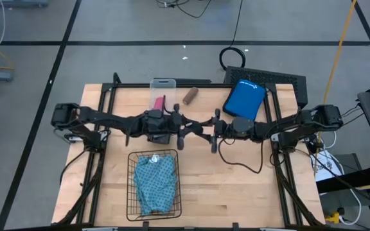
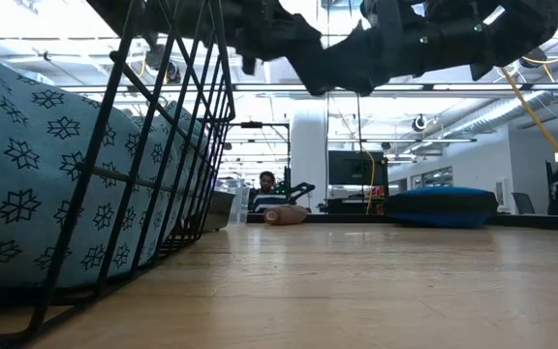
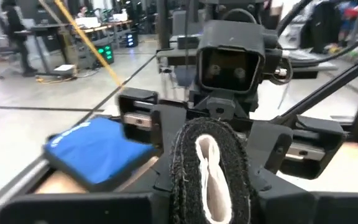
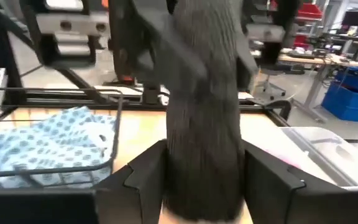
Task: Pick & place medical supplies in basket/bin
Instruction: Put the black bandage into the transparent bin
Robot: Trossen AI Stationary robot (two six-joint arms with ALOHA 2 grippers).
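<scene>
Overhead, the left gripper (image 1: pixel 186 126) and right gripper (image 1: pixel 205 128) meet mid-table, both pinching a dark roll (image 3: pixel 211 167) w/ white core. Basket (image 1: pixel 132 192) near-left holds teal cloth (image 1: pixel 155 181). Far: brown roll (image 1: pixel 190 96), clear box (image 1: pixel 162 85), blue pouch (image 1: pixel 244 99). No writing legible.

bare table (image 1: pixel 236 192) right of the basket (image 1: pixel 132 192); both arms crowd mid-table.
</scene>
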